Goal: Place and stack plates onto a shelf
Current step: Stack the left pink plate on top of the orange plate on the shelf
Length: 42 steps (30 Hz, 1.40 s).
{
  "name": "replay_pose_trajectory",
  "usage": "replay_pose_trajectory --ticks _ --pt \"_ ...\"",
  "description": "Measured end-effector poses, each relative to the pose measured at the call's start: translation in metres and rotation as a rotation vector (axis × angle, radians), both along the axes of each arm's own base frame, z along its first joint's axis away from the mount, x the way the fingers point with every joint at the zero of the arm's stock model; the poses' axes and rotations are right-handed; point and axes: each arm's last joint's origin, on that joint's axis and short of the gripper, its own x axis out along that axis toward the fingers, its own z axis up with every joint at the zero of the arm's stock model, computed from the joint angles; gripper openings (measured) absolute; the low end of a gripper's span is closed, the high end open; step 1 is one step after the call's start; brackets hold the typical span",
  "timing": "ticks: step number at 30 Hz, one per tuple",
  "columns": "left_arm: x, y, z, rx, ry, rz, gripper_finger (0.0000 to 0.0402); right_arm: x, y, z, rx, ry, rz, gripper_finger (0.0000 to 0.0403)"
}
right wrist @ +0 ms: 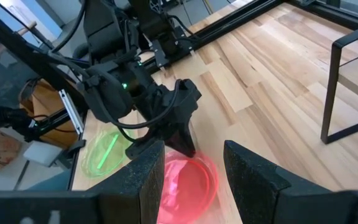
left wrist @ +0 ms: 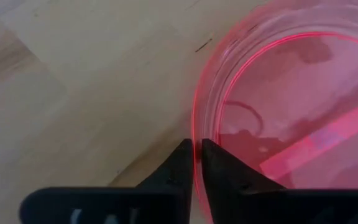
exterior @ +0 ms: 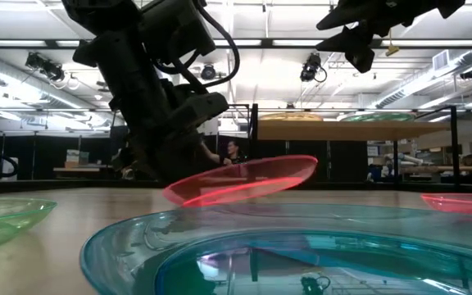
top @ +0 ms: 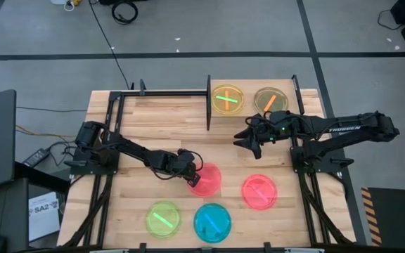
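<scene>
My left gripper (top: pixel 193 173) is shut on a pink plate (top: pixel 207 180) near the table's middle, which shows tilted in the low view (exterior: pixel 244 179). My right gripper (top: pixel 249 143) hangs open above the table, just in front of the shelf (top: pixel 248 86), touching nothing. On the shelf rest a yellowish plate (top: pixel 228 99) with crossed stripes and a plate with one orange stripe (top: pixel 271 100). A second pink plate (top: pixel 259 191), a green plate (top: pixel 163 218) and a teal plate (top: pixel 211 222) lie flat on the table toward its near edge. My left gripper pinches the pink plate's rim (left wrist: pixel 197 140) on the side toward the table's left, one finger (left wrist: pixel 222 171) inside the rim and one outside. The fingers slant down from the left. The plate (exterior: pixel 244 179) sits tilted, its free side higher than the held side.
The shelf's black posts (top: pixel 209 105) stand at the table's far edge. Bare wood lies left of the shelf and between the two arms. The teal plate (exterior: pixel 301 254) fills the low view's foreground. The right arm's base (top: pixel 318 158) stands at the right edge.
</scene>
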Motion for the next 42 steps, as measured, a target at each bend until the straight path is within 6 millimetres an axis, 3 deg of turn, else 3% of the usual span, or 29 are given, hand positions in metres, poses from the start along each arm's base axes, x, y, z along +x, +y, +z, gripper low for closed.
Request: replay_pose_trajectory --ticks 6,16,26,42 --pt "-0.002 0.000 0.011 0.035 -0.021 -0.050 0.0008 0.000 0.000 0.000 0.000 0.000 0.000 0.0172" --pt "-0.006 0.006 0.037 0.102 -0.088 -0.077 0.0006 0.000 0.000 0.000 0.000 0.000 0.000 0.0172" --pt "-0.006 0.022 0.052 0.157 -0.120 -0.097 0.0006 0.000 0.000 0.001 0.009 -0.007 -0.006 0.0172" --pt "-0.017 0.052 0.099 0.216 -0.257 -0.066 0.0006 0.000 -0.005 0.002 -0.047 -0.016 -0.151 0.0171"
